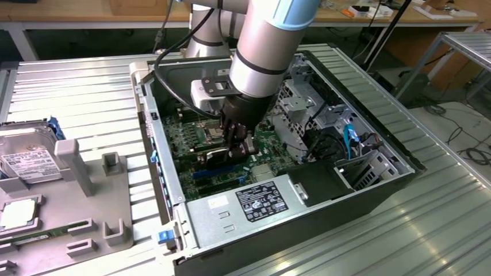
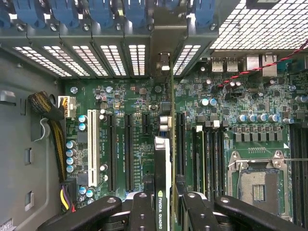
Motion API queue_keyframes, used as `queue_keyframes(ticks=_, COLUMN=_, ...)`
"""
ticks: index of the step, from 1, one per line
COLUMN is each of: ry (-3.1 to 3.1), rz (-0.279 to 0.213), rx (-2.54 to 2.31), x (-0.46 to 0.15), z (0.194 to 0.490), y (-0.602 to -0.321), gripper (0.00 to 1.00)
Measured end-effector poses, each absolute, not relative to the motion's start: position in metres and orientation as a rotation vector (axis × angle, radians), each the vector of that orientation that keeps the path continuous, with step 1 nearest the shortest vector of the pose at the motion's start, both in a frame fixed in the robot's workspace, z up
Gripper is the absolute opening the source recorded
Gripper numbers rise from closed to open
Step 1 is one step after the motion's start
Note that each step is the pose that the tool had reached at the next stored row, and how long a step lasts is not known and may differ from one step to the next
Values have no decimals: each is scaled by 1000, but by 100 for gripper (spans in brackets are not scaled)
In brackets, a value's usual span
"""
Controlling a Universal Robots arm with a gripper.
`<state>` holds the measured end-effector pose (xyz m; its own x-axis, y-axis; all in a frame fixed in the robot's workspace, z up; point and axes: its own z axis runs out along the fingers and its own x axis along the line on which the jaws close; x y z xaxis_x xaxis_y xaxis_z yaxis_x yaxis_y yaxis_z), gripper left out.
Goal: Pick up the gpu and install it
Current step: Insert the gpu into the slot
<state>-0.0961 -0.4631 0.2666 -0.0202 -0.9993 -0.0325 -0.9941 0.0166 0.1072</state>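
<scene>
- Nearest the wrist camera: black two-fingered pincer (image 2: 162,204), clamped on the thin black rectangular gpu card (image 2: 162,163), seen edge-on with white lettering along its top edge.
- Held the gpu upright on its long edge between the fingers (image 2: 142,211), presumably so the connector edge faced down towards the board.
- Hung over the green motherboard (image 2: 134,101), in line with the row of long black expansion slots (image 2: 129,151); whether the card's lower edge had entered a slot could not be told.
- Pointed the card's far end at the grey slotted rear wall (image 2: 115,57) of the case, just below the blue plastic retaining clips (image 2: 101,12), likely so the bracket end could meet a rear opening.
- Kept apart from the empty silver processor socket (image 2: 257,180) and the white slot (image 2: 91,144) on either side.
- Reached, in the exterior view, down into the open dark grey computer case (image 1: 399,172) lying on its side on the ribbed metal bench (image 1: 84,86), pincer (image 1: 238,146) low over the board.
- Left outside the case, at the exterior view's left: grey plastic holder (image 1: 77,167) with a silver hard drive (image 1: 27,161) bearing a white label.
</scene>
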Motion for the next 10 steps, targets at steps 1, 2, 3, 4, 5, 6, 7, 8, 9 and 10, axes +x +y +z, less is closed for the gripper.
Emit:
queue_keyframes(ticks=1, ry=-2202, rz=-154, rx=2162, x=-96, z=266, y=-463, gripper=27)
queue_keyframes(ticks=2, ry=-2202, rz=-154, rx=2162, x=-96, z=266, y=-463, gripper=27)
queue_keyframes(ticks=3, ry=-2202, rz=-154, rx=2162, x=-96, z=266, y=-463, gripper=27)
queue_keyframes(ticks=4, ry=-2202, rz=-154, rx=2162, x=-96, z=266, y=-463, gripper=27)
queue_keyframes(ticks=5, ry=-2202, rz=-154, rx=2162, x=-96, z=265, y=-463, gripper=27)
queue_keyframes(ticks=6, ry=-2202, rz=-153, rx=2162, x=-96, z=265, y=-463, gripper=27)
queue_keyframes(ticks=7, ry=-2202, rz=-153, rx=2162, x=-96, z=264, y=-463, gripper=27)
queue_keyframes(ticks=8, ry=-2202, rz=-153, rx=2162, x=-96, z=263, y=-463, gripper=27)
queue_keyframes(ticks=9, ry=-2202, rz=-153, rx=2162, x=-96, z=263, y=-463, gripper=27)
queue_keyframes(ticks=10, ry=-2202, rz=-153, rx=2162, x=-96, z=263, y=-463, gripper=27)
